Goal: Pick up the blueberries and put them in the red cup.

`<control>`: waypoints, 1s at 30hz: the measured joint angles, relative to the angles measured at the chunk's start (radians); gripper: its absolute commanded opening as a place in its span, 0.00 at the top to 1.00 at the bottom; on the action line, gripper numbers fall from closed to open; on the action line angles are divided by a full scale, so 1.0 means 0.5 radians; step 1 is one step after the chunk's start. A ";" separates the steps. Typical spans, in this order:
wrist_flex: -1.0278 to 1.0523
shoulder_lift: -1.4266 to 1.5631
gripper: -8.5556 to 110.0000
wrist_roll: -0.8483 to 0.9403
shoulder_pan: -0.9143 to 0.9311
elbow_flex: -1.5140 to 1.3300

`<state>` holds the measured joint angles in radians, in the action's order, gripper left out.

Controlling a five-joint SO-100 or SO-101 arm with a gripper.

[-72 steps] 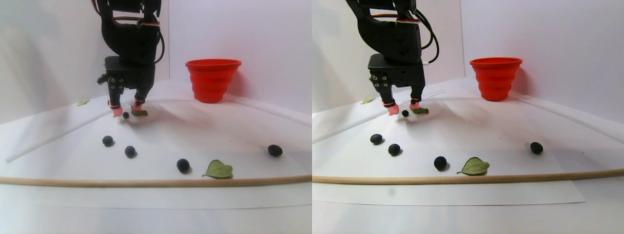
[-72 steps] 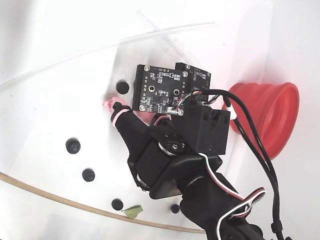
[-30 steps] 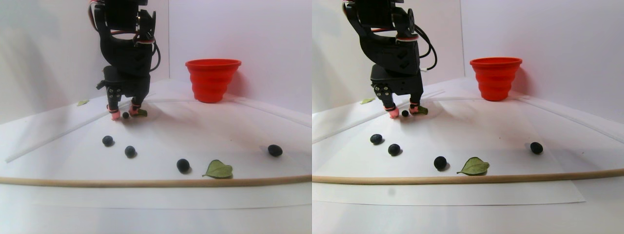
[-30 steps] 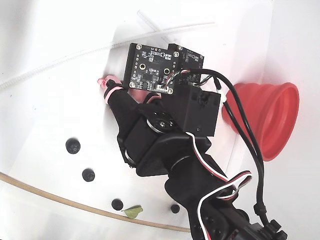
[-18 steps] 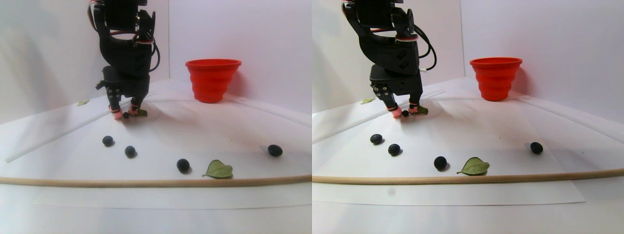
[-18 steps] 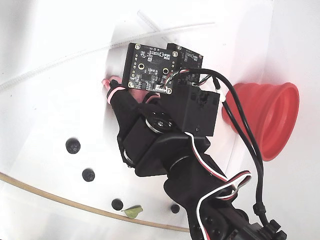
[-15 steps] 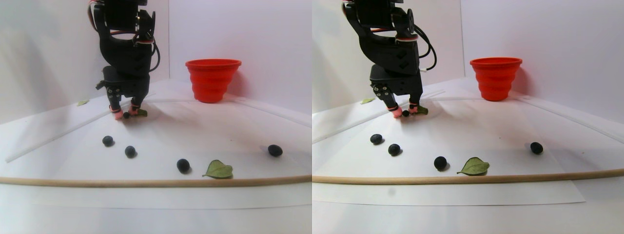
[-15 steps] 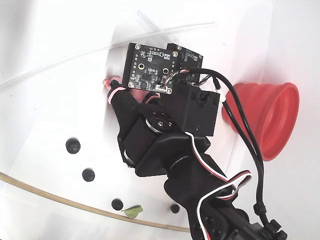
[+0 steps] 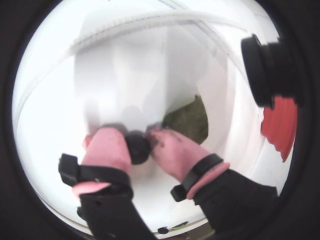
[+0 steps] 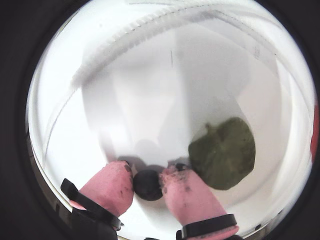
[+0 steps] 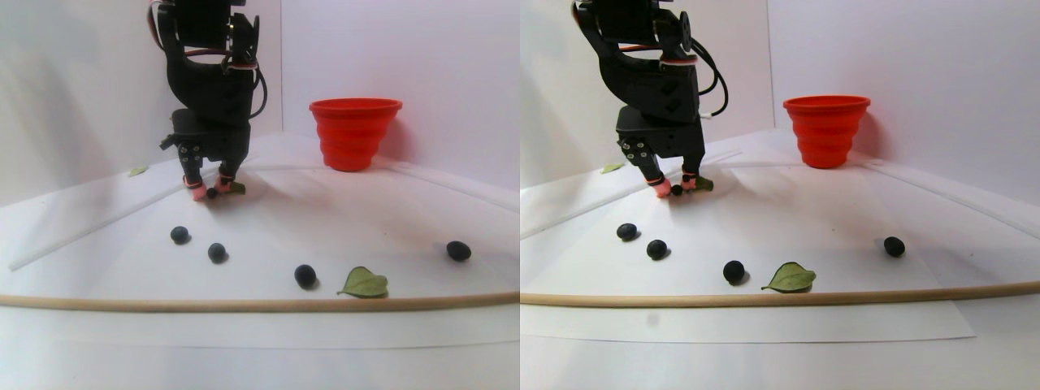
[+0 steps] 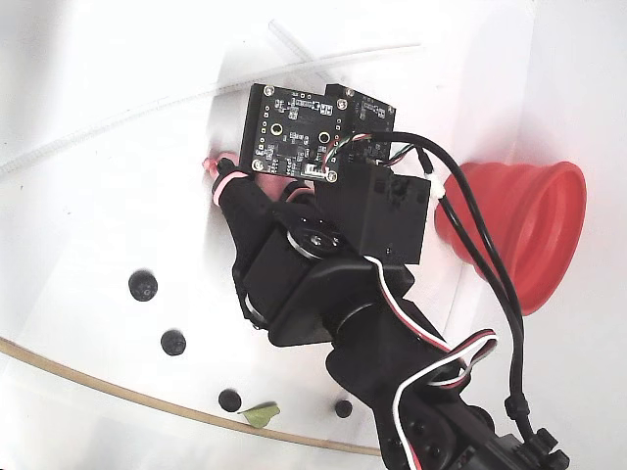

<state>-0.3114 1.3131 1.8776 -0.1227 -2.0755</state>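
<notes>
gripper (image 10: 148,186) pinching blueberry (image 10: 148,184) (unlabelled)

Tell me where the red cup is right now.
In the stereo pair view the red cup stands upright at the back against the wall, right of the gripper; no blueberries lie beside it.

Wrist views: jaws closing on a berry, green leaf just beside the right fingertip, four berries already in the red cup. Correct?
Not quite. No berries show in the cup: the stereo pair view has four loose berries on the paper, in front of the arm. The rest holds: in both wrist views the gripper has its jaws touching a berry on either side, with the leaf by the right fingertip.
</notes>
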 measured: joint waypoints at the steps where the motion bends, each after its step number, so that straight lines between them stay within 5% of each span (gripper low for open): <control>1: 0.015 0.009 0.85 0.000 0.000 0.000; 30: 0.374 0.528 0.85 0.000 0.086 -0.160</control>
<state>-0.1243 1.5769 1.8776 -0.0798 -2.1552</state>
